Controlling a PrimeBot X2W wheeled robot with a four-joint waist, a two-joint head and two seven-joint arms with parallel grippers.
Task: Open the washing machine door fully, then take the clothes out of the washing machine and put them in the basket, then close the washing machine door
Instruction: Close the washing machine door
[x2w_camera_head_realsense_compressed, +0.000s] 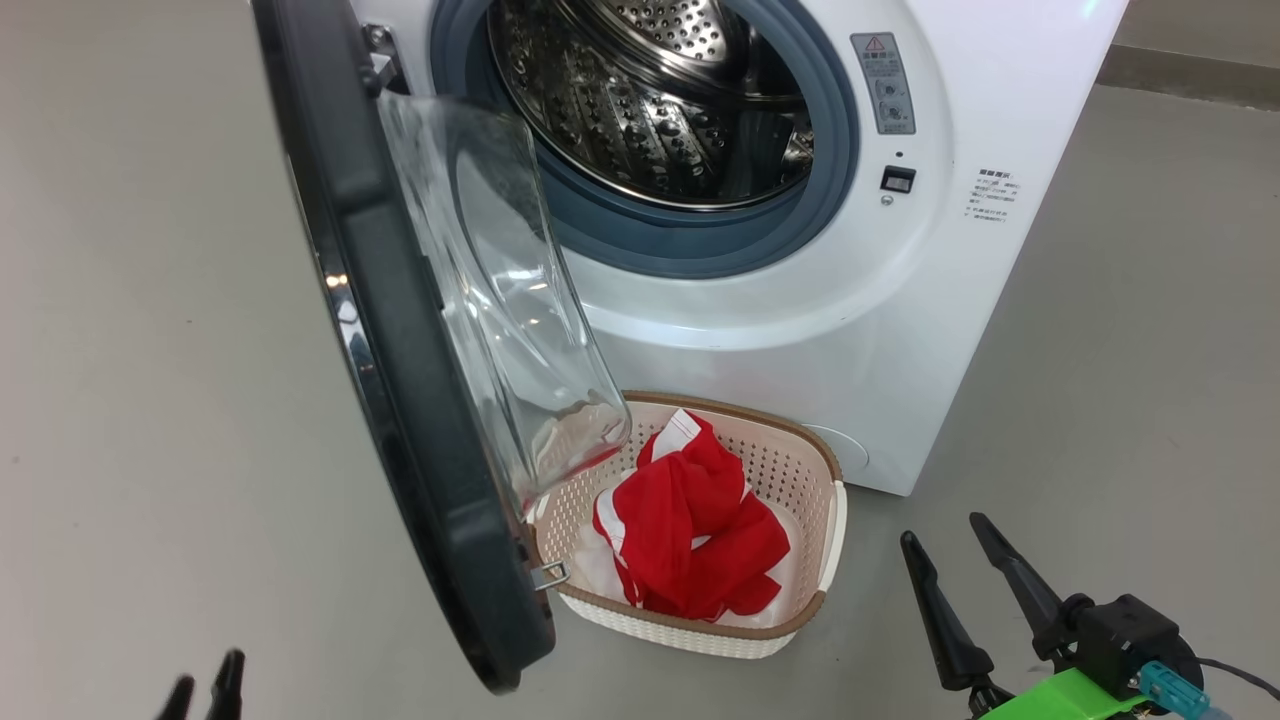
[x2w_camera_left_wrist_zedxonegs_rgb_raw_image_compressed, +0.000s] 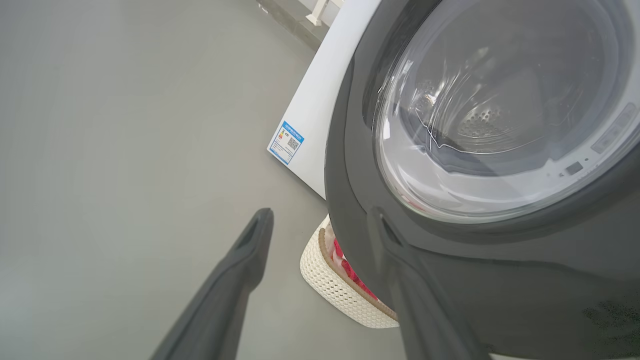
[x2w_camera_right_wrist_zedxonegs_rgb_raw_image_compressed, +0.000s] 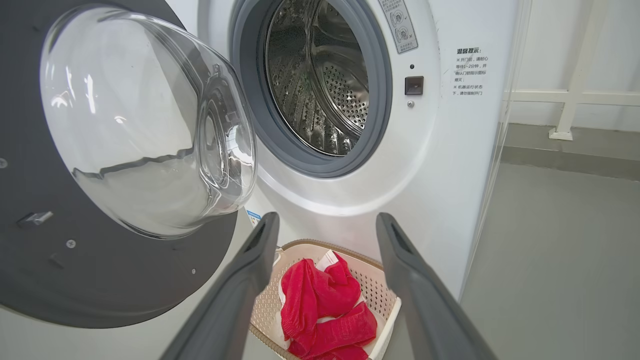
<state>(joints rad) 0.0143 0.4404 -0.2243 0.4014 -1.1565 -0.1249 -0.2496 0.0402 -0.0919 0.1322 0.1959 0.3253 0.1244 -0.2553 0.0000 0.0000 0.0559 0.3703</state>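
My left gripper and right gripper are spread, empty; the red clothes lie in the basket. Yet to push the washing machine door shut, I fear my finger slips on its glossy rim.

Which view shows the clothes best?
Head view: the clothes lie almost whole in the basket. Right wrist view crops them at its bottom edge; left wrist view catches a red sliver behind the door.

Door overhangs basket left end; drum mouth unobstructed.
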